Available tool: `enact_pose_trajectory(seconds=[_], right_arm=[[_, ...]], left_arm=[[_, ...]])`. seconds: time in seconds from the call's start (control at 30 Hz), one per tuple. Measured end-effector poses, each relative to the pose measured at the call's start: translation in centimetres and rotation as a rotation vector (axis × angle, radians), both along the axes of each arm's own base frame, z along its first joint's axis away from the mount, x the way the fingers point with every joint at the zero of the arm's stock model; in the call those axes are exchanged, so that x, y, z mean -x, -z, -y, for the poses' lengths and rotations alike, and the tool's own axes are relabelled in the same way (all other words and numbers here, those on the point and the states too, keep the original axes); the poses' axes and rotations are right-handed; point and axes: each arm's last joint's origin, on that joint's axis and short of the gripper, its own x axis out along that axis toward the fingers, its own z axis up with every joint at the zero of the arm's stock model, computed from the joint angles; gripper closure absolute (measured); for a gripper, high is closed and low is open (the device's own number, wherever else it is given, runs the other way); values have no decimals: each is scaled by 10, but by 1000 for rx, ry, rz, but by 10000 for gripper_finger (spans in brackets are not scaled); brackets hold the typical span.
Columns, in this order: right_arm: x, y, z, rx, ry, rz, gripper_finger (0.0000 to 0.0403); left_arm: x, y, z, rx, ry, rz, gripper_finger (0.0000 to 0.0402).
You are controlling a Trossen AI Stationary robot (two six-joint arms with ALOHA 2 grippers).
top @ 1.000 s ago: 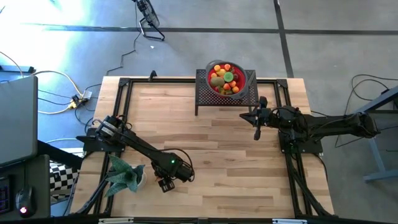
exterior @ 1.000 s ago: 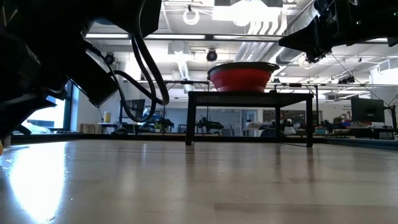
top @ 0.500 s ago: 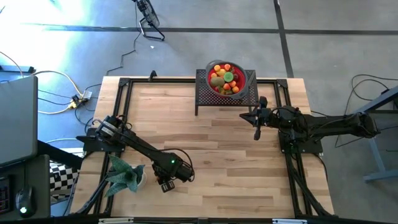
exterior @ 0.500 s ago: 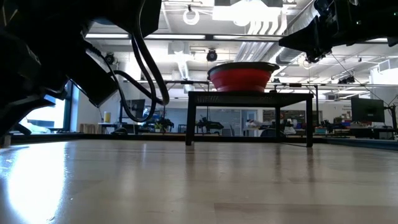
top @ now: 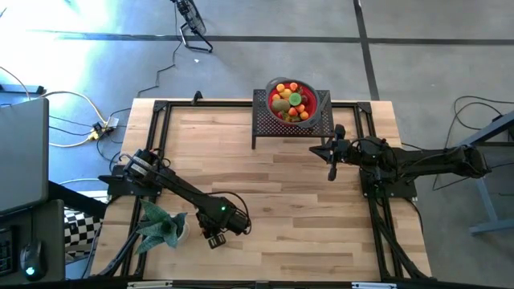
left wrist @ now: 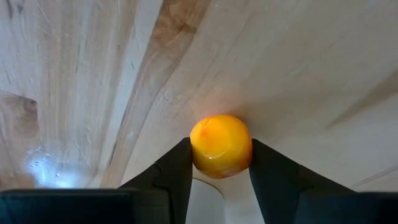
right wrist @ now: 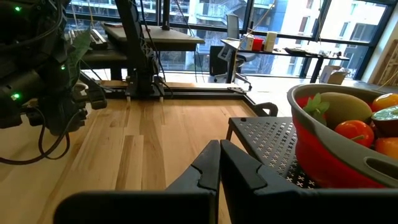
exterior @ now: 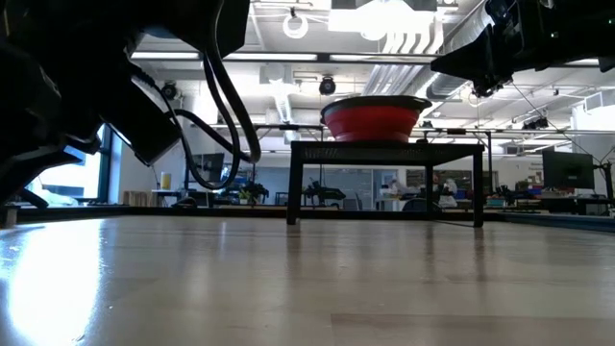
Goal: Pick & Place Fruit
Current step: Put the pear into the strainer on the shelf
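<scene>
A small yellow-orange fruit (left wrist: 221,144) sits on the wooden table (top: 281,201) near its near-left part, between the fingers of my left gripper (left wrist: 221,152), which is shut on it. From above, my left gripper (top: 213,238) hides the fruit. The red bowl (top: 321,108) with a grey rim holds several fruits and stands on a black perforated stand (top: 265,124) at the table's far edge. My right gripper (top: 332,172) waits shut beside that stand, level above the table. My left gripper pinches the yellow-orange fruit by its two opposite sides (left wrist: 198,152) between its two fingers. The fingers (left wrist: 177,168) come steeply down from above. The fruit's underside seems to rest on the table top.
A green leafy plant (top: 161,225) stands just left of my left gripper at the table's near-left edge. A black frame (top: 161,108) runs around the table. The middle of the table (top: 281,201) is bare wood.
My left gripper has shut on the yellow-orange fruit without moving from its place. The fruit stays where it was on the table.
</scene>
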Motion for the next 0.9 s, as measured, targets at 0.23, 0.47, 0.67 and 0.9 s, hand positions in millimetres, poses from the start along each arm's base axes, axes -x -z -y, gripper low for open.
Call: enact_pose_trajectory(seconds=[0.23, 0.47, 0.67, 0.9], right_arm=[[0, 0, 0, 0, 0, 0, 398], [0, 0, 0, 7, -2, -2, 398], [0, 0, -1, 5, -32, -2, 398], [0, 4, -3, -6, -109, -38, 398]], left_arm=[[-3, -6, 1, 10, 8, 25, 263], [-23, -19, -16, -31, -3, 123, 263], [-50, -40, -48, -53, 43, 252, 263], [-79, -72, -102, -56, 97, 409, 263]])
